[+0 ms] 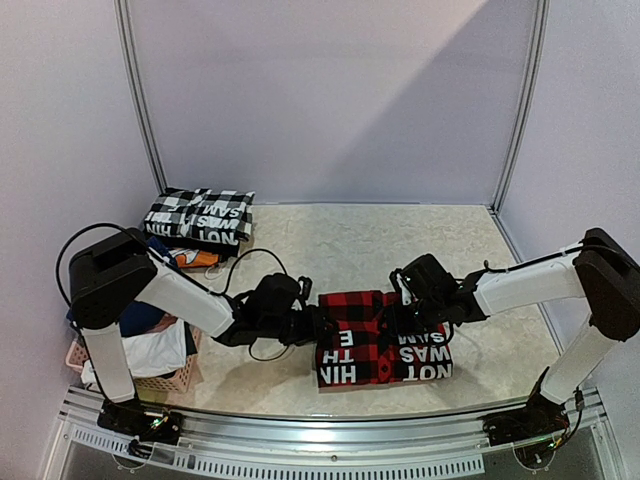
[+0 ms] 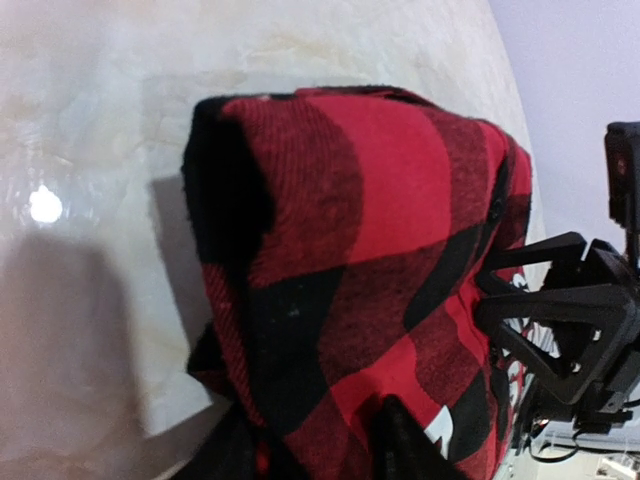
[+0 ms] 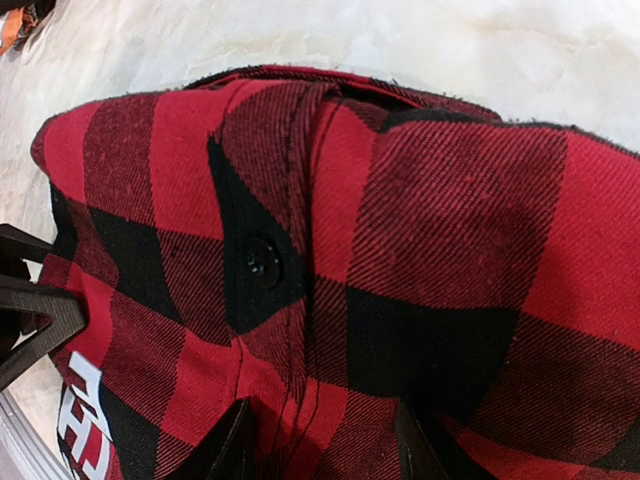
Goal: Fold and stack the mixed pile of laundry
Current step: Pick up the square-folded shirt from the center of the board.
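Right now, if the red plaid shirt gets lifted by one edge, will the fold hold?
Probably not: the red plaid shirt is soft cloth, bulging and creased in the wrist views, so it should droop. Its woven surface looks grippy, not slippery.

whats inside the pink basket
A white garment and a blue piece on top; the left arm covers part of the basket, and anything below them is hidden.

**Two arms reach low toward the middle**

Both arms bend at the elbow and stretch out flat toward each other. The left gripper (image 1: 318, 326) has a finger on each side of the red-and-black plaid shirt (image 1: 350, 312), but a tight squeeze is not clear. The right gripper (image 1: 397, 318) pinches the other side.
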`<act>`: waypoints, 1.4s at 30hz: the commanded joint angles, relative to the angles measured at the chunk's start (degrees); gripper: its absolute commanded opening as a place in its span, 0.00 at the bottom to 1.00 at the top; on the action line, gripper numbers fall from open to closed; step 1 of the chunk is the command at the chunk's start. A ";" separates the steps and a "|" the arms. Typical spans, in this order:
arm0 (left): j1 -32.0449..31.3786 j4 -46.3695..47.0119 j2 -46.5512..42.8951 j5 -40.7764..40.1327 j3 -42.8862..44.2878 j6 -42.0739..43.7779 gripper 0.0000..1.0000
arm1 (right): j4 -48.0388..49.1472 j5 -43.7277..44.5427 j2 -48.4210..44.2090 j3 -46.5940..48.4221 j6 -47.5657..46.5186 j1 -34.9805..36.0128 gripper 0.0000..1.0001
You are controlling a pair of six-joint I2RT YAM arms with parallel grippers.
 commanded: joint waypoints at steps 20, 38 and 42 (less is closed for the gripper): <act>0.71 -8.38 -1.72 -1.03 4.23 13.49 0.00 | -9.24 1.23 -8.96 -0.80 -0.38 -0.01 0.54; 4.50 -40.08 -7.90 -9.95 19.43 36.43 0.00 | -13.14 14.58 -44.39 -13.92 1.31 -0.01 0.99; 5.27 -41.96 -10.10 -11.78 20.30 39.62 0.00 | -13.47 15.00 -45.88 -14.39 0.66 -0.01 0.99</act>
